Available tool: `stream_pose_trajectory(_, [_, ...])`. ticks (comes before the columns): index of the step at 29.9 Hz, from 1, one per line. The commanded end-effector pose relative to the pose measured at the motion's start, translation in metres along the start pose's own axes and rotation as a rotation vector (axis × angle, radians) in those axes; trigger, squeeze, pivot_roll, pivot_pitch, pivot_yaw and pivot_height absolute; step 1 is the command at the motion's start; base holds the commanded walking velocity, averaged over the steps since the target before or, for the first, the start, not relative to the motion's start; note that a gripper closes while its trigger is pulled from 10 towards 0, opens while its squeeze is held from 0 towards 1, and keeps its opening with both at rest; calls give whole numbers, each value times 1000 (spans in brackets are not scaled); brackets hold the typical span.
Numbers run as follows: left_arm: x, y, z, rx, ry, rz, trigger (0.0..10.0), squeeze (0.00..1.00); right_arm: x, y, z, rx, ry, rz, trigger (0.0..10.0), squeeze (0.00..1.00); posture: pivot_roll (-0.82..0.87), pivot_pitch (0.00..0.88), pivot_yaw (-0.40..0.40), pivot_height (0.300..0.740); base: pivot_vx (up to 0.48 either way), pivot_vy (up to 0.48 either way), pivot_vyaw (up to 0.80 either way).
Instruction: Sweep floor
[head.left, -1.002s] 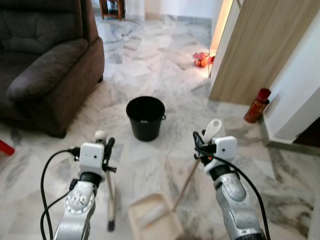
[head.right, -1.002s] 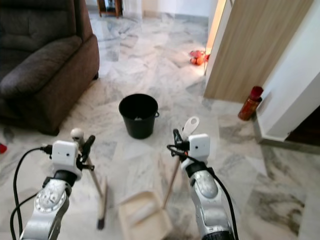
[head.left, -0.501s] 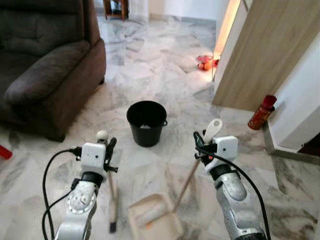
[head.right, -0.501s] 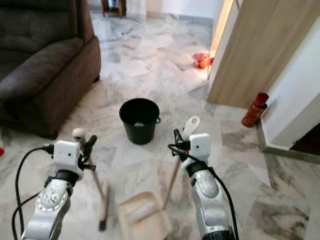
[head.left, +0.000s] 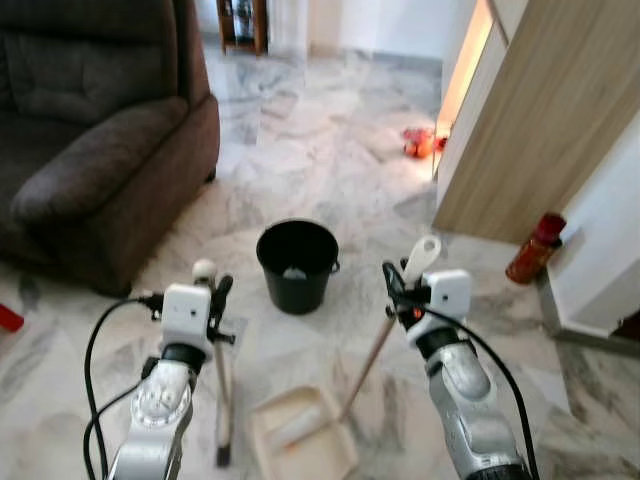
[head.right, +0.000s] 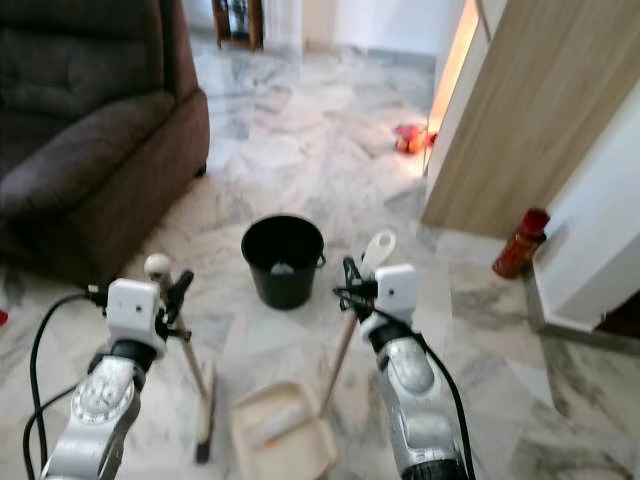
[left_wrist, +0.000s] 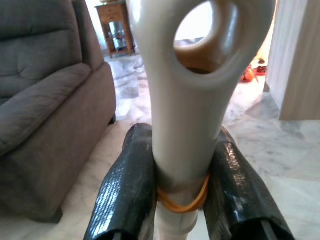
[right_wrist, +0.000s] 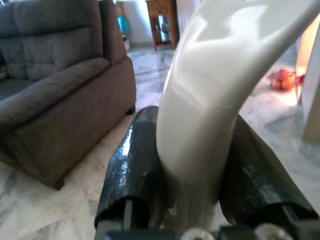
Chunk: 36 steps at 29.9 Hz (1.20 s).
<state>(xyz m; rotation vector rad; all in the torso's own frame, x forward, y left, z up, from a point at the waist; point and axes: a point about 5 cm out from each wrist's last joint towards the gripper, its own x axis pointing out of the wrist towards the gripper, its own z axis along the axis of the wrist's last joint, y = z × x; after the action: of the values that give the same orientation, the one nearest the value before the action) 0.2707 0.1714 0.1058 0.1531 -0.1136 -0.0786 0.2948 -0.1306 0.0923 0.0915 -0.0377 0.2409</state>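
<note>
A cream dustpan (head.left: 302, 437) is seen lying on the marble floor (head.left: 330, 170), nearest the camera and well short of the black bucket (head.left: 296, 264). Its long handle (head.left: 372, 350) is tilted up toward the right gripper (head.left: 392, 283), whose fingers (right_wrist: 135, 170) are closed on the white grip near the top, as is shown plainly in the right wrist view. To the left of the dustpan, a brush (head.left: 221, 400) is held almost upright with its dark lower end on the floor. Its white handle is clamped between the fingers (left_wrist: 127, 190) of the left gripper (head.left: 216, 297), just above an orange rubber band (left_wrist: 182, 201) wound round the shaft, and a round hanging hole is seen in the handle's end.

The bucket is stood on the floor beyond both grippers, between them and slightly nearer the left one. Something small and pale can be made out at its bottom; what it is cannot be told.

Left of the bucket and farther back, a dark brown sofa (head.left: 95, 130) is placed. To the bucket's right, a red bottle (head.left: 535, 247) is stood against a wooden panel (head.left: 540, 110). Farther off, some red and orange items (head.left: 422, 143) are left on the floor by the panel's edge.
</note>
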Motion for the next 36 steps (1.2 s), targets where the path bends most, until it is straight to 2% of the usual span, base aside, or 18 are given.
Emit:
stream_pose_trajectory(1, [2, -3, 10, 0, -54, -17, 10000, 0, 2, -2, 7, -13, -32, 1, 10000, 0, 100, 37, 0, 740, 300, 0, 0])
stream_pose_trajectory(9, [2, -4, 10, 1, -55, -19, 10000, 0, 1, 1, 8, -31, -38, 19, 10000, 0, 100, 33, 0, 740, 300, 0, 230])
stream_pose_trajectory(36, [1, -2, 10, 2, -51, -12, 10000, 0, 3, 3, 9, -10, -35, 26, 10000, 0, 102, 56, -9, 740, 312, 0, 0])
